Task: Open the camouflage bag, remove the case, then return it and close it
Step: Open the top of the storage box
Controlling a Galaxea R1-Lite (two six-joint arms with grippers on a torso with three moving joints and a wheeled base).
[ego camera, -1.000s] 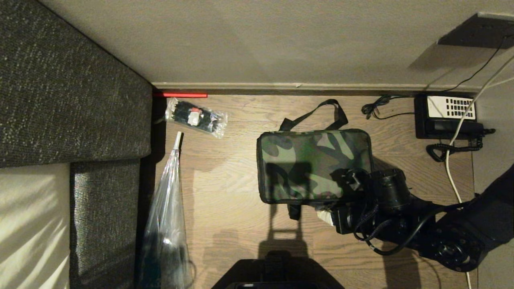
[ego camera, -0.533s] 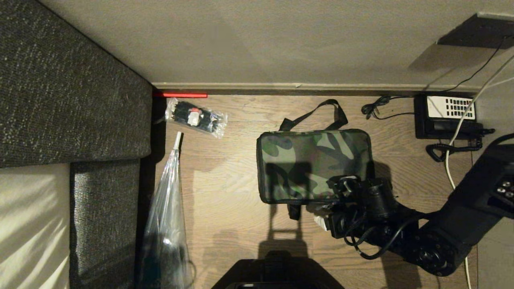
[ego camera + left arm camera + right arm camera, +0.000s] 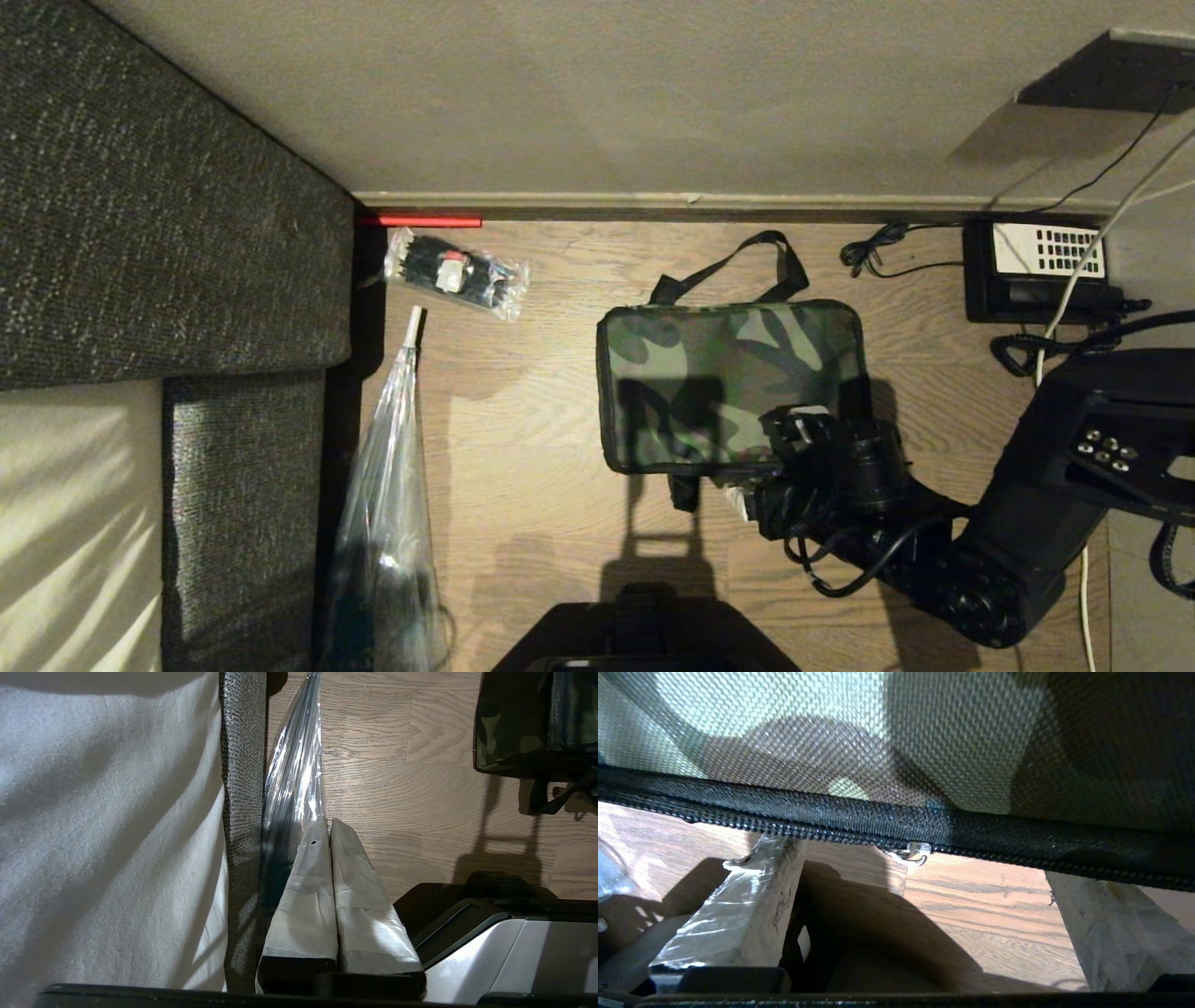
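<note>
The camouflage bag (image 3: 728, 383) lies closed on the wooden floor, its black straps (image 3: 747, 257) spread behind it. My right gripper (image 3: 770, 457) is at the bag's near right corner and stands open. In the right wrist view the two taped fingers (image 3: 752, 896) sit below the black zipper line, and the small metal zipper slider (image 3: 913, 851) lies between them, untouched. The bag's woven top (image 3: 878, 742) fills the far part of that view. The case is out of view. My left gripper (image 3: 327, 823) is parked low by the sofa, shut and empty.
A clear packet of black items (image 3: 457, 273) lies at the back left. A long clear plastic umbrella (image 3: 392, 485) leans along the grey sofa (image 3: 159, 215). A black telephone (image 3: 1036, 271) with cables (image 3: 1055, 373) sits at the back right. My base (image 3: 644, 635) is at the near edge.
My right gripper has slid a little left and nearer along the bag's near right corner. The right forearm has swung up into view at the right.
</note>
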